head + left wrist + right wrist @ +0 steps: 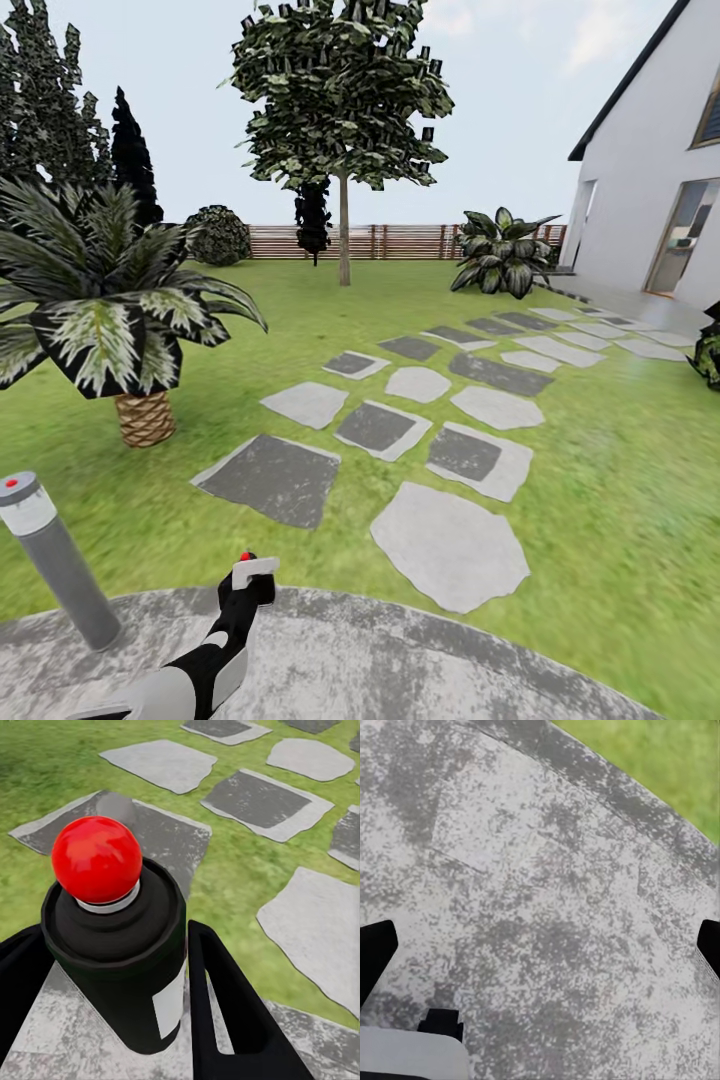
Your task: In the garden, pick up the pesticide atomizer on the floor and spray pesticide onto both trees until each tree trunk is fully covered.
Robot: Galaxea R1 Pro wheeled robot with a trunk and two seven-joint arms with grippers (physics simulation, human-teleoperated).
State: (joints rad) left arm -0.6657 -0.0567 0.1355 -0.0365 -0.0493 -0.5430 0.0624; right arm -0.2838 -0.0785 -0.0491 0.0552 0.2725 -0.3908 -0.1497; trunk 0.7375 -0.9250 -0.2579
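Black fingers [225,1005] of the left hand [245,590] close on either side of the pesticide atomizer [116,945], gripping its dark body with the red nozzle tip uppermost. In the head view the left arm [190,675] reaches forward and up from the lower edge, carrying the bottle over the mottled grey paved pad [400,660]. The right hand [540,945] points down at that same paving, its two dark fingertips spread wide with nothing between them. Just left of the arm stands a grey bollard light [55,560]. Beyond the pad, stepping stones [450,545] cross the lawn [620,480] toward the white house [650,200]. A low palm-like plant [110,310] sits to the left. Far off, one broadleaf tree [340,90] rises on a thin bare trunk [344,235] before the wooden slat fence [400,240].
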